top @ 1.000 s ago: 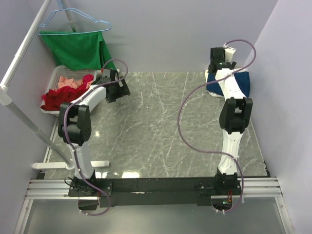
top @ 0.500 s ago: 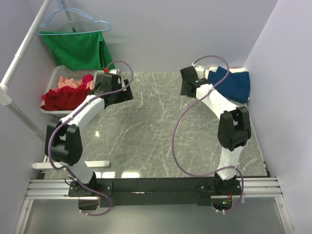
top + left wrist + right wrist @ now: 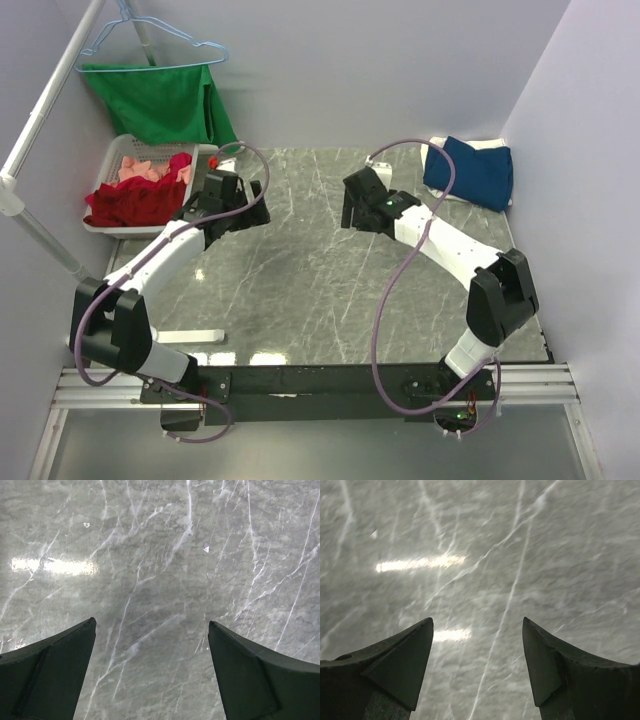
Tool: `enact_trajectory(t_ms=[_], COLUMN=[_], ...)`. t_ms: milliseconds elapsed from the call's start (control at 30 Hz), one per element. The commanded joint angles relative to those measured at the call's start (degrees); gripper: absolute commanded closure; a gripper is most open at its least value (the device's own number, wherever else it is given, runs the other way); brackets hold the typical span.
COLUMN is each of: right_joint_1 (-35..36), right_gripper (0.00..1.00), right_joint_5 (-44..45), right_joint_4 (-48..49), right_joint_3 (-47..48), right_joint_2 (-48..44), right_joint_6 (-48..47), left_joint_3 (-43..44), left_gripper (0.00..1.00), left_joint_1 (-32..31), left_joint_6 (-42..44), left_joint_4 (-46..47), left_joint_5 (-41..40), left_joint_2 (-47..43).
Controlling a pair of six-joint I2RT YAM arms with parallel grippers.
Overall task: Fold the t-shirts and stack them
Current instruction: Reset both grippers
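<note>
White basket (image 3: pixel 112 160) beside the table's (image 3: pixel 300 270) rear left holds red cloth (image 3: pixel 130 202) and pink cloth (image 3: pixel 145 168). We find the navy t-shirt (image 3: pixel 475 172) atop the white t-shirt (image 3: pixel 493 146) at the rear right corner. Left tool (image 3: pixel 152 625) and right tool (image 3: pixel 477 622): jaws apart, empty.

We reach our left arm (image 3: pixel 165 250) from its near-left base toward the far middle, elbow bent low at the near left. Our left gripper (image 3: pixel 245 205) points downward with its jaws spread wide and nothing between them, its dark fingers (image 3: pixel 55 675) well apart in the wrist view. Our right arm (image 3: pixel 450 250) bends at the near right and stretches leftward and far. Our right gripper (image 3: pixel 355 205) is also spread wide and holds nothing, its fingers (image 3: pixel 395 670) well apart.
</note>
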Motion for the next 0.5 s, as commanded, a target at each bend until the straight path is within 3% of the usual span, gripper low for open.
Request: enact_trajectory(t_ms=[0,467], right_joint_1=[2.64,6.87], right_gripper=[0.22,0.23], right_joint_5=[-1.61,-2.66], right_joint_4=[1.09,0.47], right_joint_3=[-1.51,0.15], right_joint_2=[-3.47,-2.94], right_joint_6=[3.53,3.54], left_joint_3=[-1.57,-2.45], left_gripper=[0.01,0.01], left_joint_1=[-0.49,-1.54], left_joint_6=[1.37,1.29], left_joint_4=[2.78,1.64], left_joint_5=[-1.26,-5.21], left_joint_2=[-3.55,-5.83])
